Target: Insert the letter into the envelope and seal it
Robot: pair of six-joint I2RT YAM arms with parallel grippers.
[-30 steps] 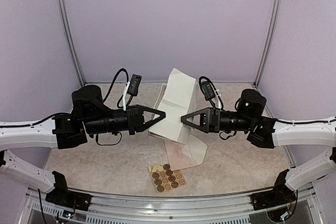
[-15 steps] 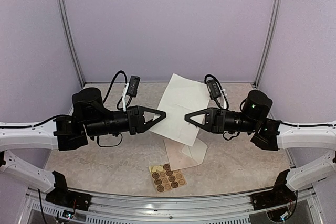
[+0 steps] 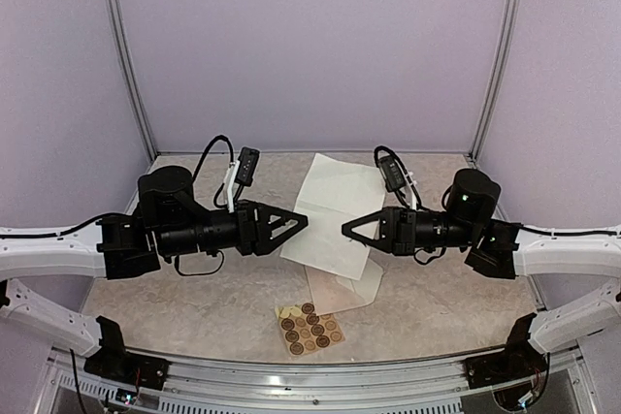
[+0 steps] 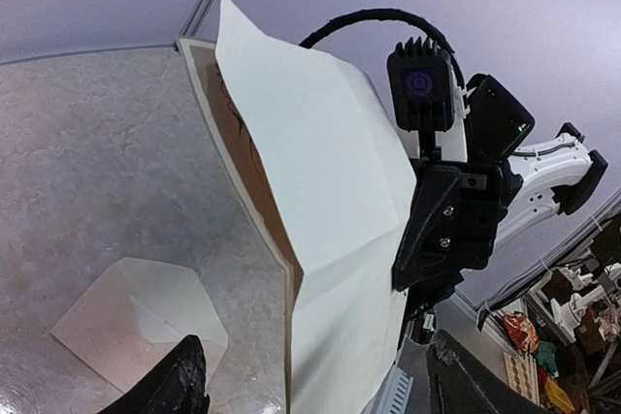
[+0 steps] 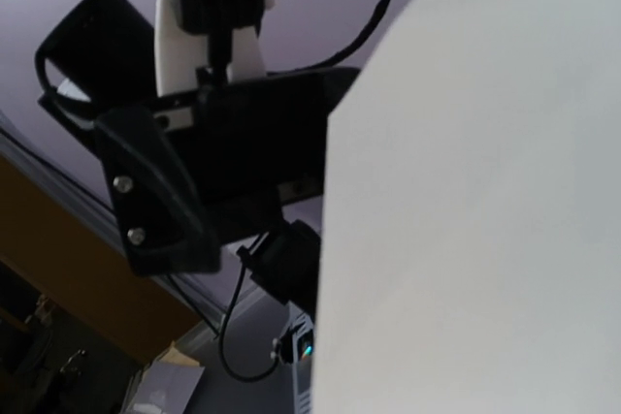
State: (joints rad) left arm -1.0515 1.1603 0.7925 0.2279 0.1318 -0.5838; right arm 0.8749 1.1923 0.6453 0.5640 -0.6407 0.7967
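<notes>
Creased white letter [image 3: 335, 208] stands tilted off table [image 3: 175, 307], right gripper [image 3: 347, 228] clamped on its edge, left gripper [image 3: 299, 220] spread open beside; pale tan envelope [image 3: 349, 288] lies flap-open below.

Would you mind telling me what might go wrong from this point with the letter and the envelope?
1. The letter is much bigger than the envelope lying below it, so it may not fit without tighter folding.
2. The left gripper and right gripper point at each other, tips close together; they might collide.
3. The letter fills most of the right wrist view, so that arm may misjudge its grip.
</notes>
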